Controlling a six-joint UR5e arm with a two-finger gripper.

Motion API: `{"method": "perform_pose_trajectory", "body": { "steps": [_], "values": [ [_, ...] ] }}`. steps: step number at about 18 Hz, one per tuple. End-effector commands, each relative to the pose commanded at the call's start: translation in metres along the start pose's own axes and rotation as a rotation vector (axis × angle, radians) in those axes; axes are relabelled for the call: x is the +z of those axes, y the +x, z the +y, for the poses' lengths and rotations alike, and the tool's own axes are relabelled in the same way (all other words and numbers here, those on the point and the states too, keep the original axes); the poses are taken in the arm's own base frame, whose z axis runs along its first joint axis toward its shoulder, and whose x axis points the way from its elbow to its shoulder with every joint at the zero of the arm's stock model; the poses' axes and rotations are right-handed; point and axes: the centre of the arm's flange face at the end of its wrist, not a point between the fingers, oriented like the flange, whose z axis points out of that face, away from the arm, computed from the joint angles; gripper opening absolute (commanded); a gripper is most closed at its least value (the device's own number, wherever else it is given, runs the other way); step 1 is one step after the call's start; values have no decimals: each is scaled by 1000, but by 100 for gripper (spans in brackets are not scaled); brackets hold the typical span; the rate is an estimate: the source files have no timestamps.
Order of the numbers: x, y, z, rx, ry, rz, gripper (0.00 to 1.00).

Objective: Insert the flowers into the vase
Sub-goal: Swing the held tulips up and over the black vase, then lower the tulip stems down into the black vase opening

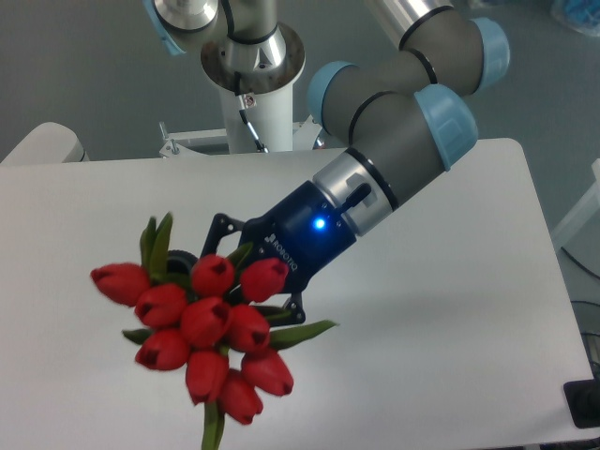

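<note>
White table [450, 309]; at centre-left the gripper [246, 272] clamps lifted flowers [202, 323], hiding the vase. Next, likely lowering stems in.

White table [487, 281], grey floor [84, 66], even indoor light

White table [450, 309], rounded corners, fills most of the view; far edge runs approx. level w/ the robot base. Matte top, soft arm shadow near centre. Vase [181, 260] stands on it, left of centre; only a dark sliver shows, rest hidden behind the red tulip heads. White pedestal of the arm [251, 112] at far edge, can't tell if it's on the table or behind it.
</note>
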Motion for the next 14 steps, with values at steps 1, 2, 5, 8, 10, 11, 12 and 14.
{"method": "perform_pose_trajectory", "body": {
  "steps": [1,2,5,8,10,11,12,14],
  "values": [
    [-4,6,4,18,15,10,0],
    [-4,8,13,24,18,14,0],
    [-9,23,31,52,18,8,0],
    [-8,29,49,114,16,11,0],
    [-6,33,62,136,14,15,0],
    [-6,37,66,145,13,16,0],
    [-5,38,70,145,13,17,0],
    [-5,43,74,139,11,19,0]
  ]
}}
